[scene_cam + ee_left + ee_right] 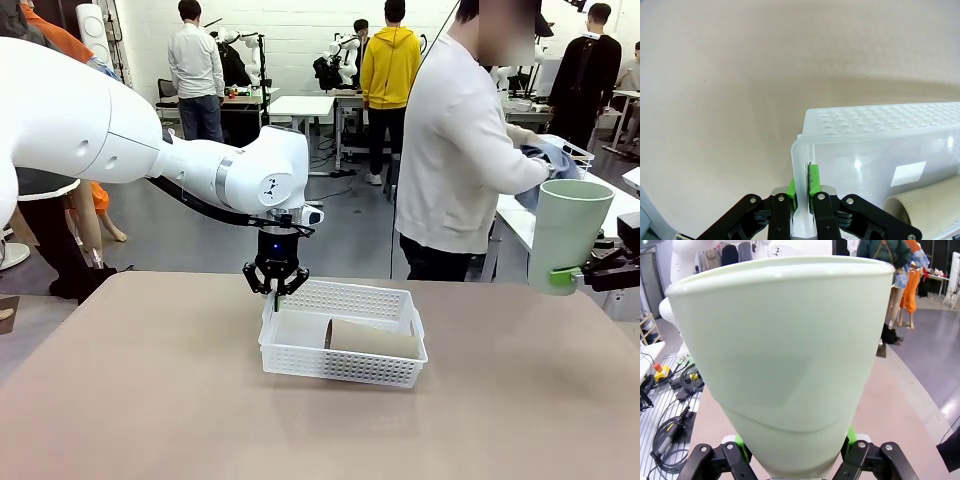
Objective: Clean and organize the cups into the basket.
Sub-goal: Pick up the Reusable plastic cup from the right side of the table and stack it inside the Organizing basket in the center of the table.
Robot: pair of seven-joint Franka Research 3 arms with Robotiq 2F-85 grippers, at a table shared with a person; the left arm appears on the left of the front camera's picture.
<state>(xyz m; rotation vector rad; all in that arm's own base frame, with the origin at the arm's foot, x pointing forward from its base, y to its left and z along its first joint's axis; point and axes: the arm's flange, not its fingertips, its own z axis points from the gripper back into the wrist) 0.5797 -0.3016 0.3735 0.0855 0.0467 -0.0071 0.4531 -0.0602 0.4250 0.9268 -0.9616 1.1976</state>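
Workshop floor, other benches and standing people filled the background beyond a bare brown desk (pixel 150 400), where the white mesh basket (pixel 340 335) sat near the middle. One tan cup (pixel 372 340) already lay on its side inside it, toward the right half and mouth to the left, so at least that part of the sorting looked done. The mint cup (pixel 568 232) was not yet in. It stood upright, mouth up, in the air over the desk's right side and well apart from the basket, and the right hand (pixel 566 280) pinched it low on its tapered base, one green pad on each side. The left hand (pixel 277 283) pointed straight down at the basket's left corner. Its pads (pixel 791 188) were pressed together on the thin plastic wall just below the rim, gripping the basket itself, probably to steady it. A person (pixel 460 150) stood at the far side, turned to the right with a bluish cloth (pixel 552 160) in hand, close to the raised mint cup. By my reckoning the carrying of that cup was the step in hand. It had to travel left across the desk and be laid in the free space beside the tan one. Whether more cups waited elsewhere could not be told.
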